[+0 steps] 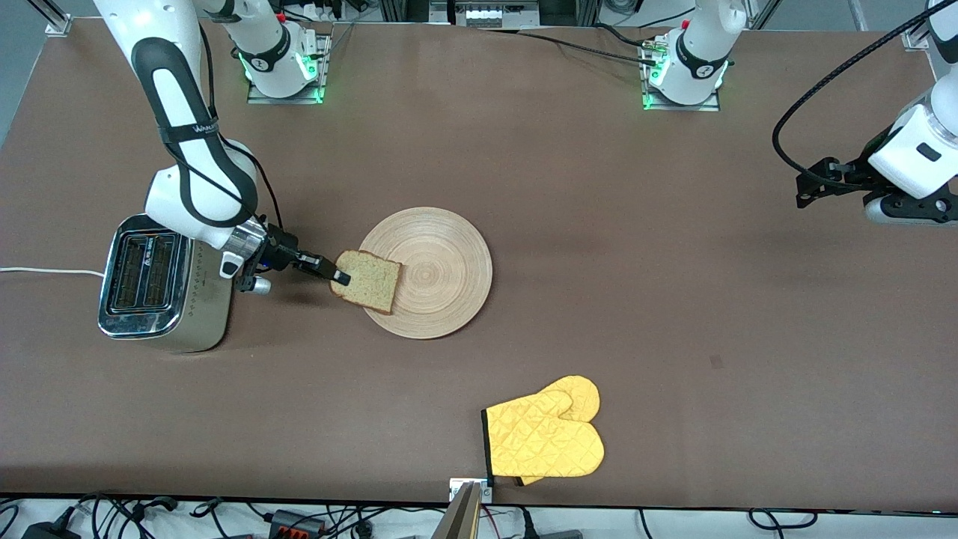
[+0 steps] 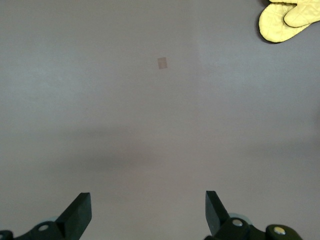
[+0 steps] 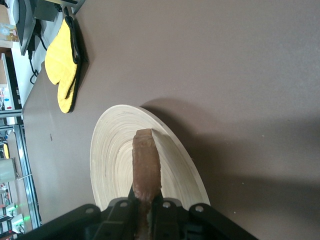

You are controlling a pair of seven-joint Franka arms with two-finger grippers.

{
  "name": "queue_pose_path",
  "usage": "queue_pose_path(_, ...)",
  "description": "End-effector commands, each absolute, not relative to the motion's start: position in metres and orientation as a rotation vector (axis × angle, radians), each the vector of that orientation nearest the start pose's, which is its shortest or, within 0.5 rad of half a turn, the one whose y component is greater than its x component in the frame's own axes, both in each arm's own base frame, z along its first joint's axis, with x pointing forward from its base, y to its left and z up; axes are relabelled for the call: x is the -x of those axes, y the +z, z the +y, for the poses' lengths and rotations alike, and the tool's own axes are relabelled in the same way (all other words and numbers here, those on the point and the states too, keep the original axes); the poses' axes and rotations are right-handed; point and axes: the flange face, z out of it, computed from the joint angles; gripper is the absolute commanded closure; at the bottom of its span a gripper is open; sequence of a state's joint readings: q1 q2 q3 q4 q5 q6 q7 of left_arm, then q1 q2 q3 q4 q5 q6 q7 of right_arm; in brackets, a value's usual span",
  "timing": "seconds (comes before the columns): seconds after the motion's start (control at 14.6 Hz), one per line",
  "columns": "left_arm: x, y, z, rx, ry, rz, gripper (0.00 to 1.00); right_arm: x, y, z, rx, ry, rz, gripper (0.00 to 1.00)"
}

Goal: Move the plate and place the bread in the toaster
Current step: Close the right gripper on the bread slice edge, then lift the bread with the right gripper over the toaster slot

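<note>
Brown matting covers the table (image 1: 599, 247), on which the plate (image 1: 441, 273) is seen near the middle and the toaster (image 1: 153, 283) toward the right arm's end, a white cord (image 1: 45, 271) trailing from it. Both toaster slots are seen empty. The bread (image 1: 368, 281) is pinched at one edge by the right gripper (image 1: 338, 276), whose fingers are clamped on it; the slice is held over the plate's rim on the toaster side, part of it past the rim. In the right wrist view the bread (image 3: 146, 165) is shown edge-on, its dark crust up, gripped between the fingers (image 3: 120, 210) above the plate (image 3: 120, 150). Whether its lower edge touches the plate cannot be told. Nothing else is held by the plate. The left gripper (image 1: 812, 187) is held waiting over bare table at the left arm's end, its fingers (image 2: 80, 212) spread apart with nothing between them. Yellow mitts (image 1: 546, 438) are laid in a pair near the table edge closest to the front camera. Lettering is printed on the right arm's black band (image 1: 203, 129), but it cannot be read with certainty.
</note>
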State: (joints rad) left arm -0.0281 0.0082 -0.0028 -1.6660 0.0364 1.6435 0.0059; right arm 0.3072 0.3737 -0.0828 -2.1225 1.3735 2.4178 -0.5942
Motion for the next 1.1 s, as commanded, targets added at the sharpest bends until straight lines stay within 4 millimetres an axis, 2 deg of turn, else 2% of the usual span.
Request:
queue_pose_path(0.0,-0.553,0.586,-0.015,3.116,0.05,0.055,0.0,-0.569,0.246,0.132,2.371,-0.123,0.317,1.0)
queue_pose_path(0.21,-0.553,0.586,-0.014,3.116,0.052,0.053,0.0,-0.582,0.262,0.132,2.41,-0.087,0.283,1.0)
queue_pose_path(0.48,-0.553,0.586,-0.014,3.116,0.05,0.053,0.0,-0.598,0.284,0.114,2.483,-0.021,0.152,1.0)
queue_pose_path(0.62,-0.553,0.586,-0.014,3.116,0.05,0.053,0.0,-0.61,0.306,0.109,2.537,0.05,0.123,1.0)
queue_pose_path(0.69,-0.553,0.586,-0.014,3.116,0.05,0.053,0.0,-0.619,0.325,0.106,2.586,0.088,0.098,1.0)
queue_pose_path(0.82,-0.553,0.586,-0.014,3.116,0.052,0.053,0.0,-0.633,0.354,0.097,2.661,0.187,0.087,1.0)
queue_pose_path(0.89,-0.553,0.586,-0.014,3.116,0.052,0.053,0.0,-0.638,0.367,0.086,2.675,0.235,0.086,1.0)
queue_pose_path(1.03,-0.553,0.586,-0.014,3.116,0.052,0.053,0.0,-0.651,0.389,0.079,2.74,0.335,0.029,1.0)
